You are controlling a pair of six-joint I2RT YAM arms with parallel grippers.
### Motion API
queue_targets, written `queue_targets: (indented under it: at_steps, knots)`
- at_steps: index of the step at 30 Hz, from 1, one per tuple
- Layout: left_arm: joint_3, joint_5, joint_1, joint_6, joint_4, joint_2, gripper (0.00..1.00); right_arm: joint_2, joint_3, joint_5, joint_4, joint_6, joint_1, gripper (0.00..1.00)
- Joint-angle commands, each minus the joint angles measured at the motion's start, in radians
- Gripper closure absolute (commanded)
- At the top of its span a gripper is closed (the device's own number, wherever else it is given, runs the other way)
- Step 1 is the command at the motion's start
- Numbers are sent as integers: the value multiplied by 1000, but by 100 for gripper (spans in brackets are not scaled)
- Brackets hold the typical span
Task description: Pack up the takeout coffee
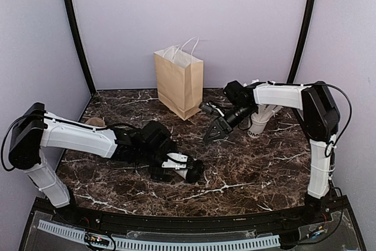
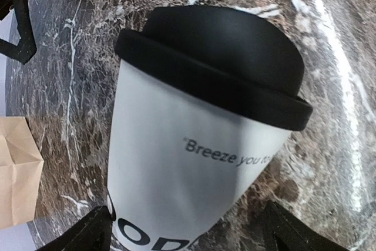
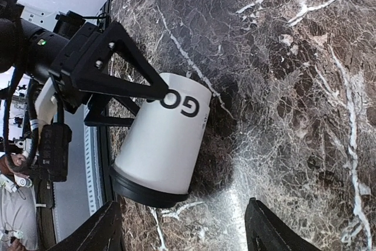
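Left gripper (image 2: pixel 188 221) spreads wide astride the base of the takeout coffee (image 2: pixel 194 145), clamping nothing, and with the cup down on the table (image 1: pixel 252 174), well apart from the paper bag (image 1: pixel 179 83), the packing is not yet begun.

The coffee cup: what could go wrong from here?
The coffee cup seems to lie on its side, so its black lid could leak. The left jaws straddle only the tapered base end; closing there may squeeze the cup out. The right jaws hang near the path to the paper bag: collision risk.
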Motion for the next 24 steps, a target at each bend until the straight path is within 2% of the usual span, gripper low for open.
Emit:
queue_targets:
  at_steps: [1,11,15,20,24]
  knots:
    - [33,-10,-4,113,67,69,9,-122,-31,22,1,-49,4,26]
    - [92,-50,-5,20,171,202,14,-272,-72,85,-106,-206,-8,24]
    - [87,-42,-3,-54,215,194,15,-304,-86,124,-138,-219,-10,24]
    - [110,-17,-3,-157,221,204,11,-320,-101,131,-156,-222,-11,23]
    - [123,-4,-2,-214,238,233,17,-326,-104,139,-165,-228,-10,23]
